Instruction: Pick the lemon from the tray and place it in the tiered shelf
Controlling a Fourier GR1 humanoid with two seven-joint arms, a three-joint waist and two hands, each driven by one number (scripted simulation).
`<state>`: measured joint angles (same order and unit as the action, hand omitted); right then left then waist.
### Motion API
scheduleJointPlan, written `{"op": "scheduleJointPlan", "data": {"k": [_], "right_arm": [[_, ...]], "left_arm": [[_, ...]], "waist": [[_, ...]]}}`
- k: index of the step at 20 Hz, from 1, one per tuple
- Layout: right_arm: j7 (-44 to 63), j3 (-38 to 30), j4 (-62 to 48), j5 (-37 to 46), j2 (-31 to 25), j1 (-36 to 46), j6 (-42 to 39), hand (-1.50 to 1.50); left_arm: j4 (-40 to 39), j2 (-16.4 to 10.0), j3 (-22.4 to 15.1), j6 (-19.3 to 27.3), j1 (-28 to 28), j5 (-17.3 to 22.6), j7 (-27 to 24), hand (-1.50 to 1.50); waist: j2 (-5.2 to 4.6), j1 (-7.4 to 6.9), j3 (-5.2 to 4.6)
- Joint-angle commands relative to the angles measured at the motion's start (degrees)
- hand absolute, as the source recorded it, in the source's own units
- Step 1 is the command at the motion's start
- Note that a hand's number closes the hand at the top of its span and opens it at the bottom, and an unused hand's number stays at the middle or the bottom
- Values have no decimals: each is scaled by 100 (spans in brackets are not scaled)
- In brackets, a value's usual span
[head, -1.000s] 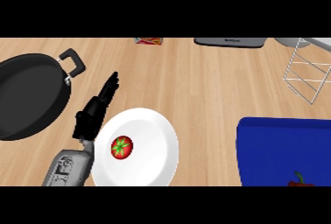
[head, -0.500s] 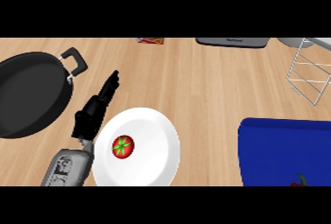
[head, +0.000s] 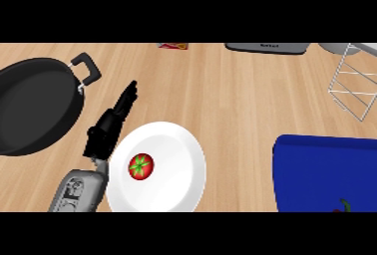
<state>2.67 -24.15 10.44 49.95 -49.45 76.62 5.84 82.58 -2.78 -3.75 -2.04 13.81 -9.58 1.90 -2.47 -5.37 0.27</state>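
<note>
One hand shows: the left hand (head: pixel 106 130), fingers straight, between black round pan (head: pixel 29 109) and white round plate (head: pixel 175 158). Blue flat tray (head: pixel 324 174) lies lower right, white wire shelf (head: pixel 352 74) upper right; lemon not discernible.

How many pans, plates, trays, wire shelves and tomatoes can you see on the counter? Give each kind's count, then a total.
Pans: 1, the black pan
Plates: 1, the white plate
Trays: 1, the blue tray
Shelves: 1, the wire shelf
Tomatoes: 1, the tomato on the plate
Total: 5
</note>
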Motion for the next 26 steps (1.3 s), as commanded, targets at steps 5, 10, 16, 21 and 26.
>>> {"op": "scheduleJointPlan", "data": {"k": [5, 10, 16, 21, 26], "right_arm": [[227, 523, -196, 620, -308, -298, 98, 150], [759, 518, -276, 712, -445, -375, 516, -150], [731, 133, -315, 352, -465, -286, 574, -150], [961, -116, -314, 109, -542, 46, 291, -150], [705, -360, -392, -149, -680, 23, -145, -150]], "left_arm": [[-65, 59, -25, 3, 33, 3, -109, 0], [12, -30, 7, -63, -77, 29, -91, 0], [50, 140, -117, 38, -105, -34, -70, 0], [4, 91, -64, 28, 65, -44, 35, 0], [57, 147, -136, 58, -57, -80, 95, 0]], "waist": [[-51, -19, -22], [-7, -48, -8], [0, -34, 5], [35, -15, -2], [51, 14, 4]]}}
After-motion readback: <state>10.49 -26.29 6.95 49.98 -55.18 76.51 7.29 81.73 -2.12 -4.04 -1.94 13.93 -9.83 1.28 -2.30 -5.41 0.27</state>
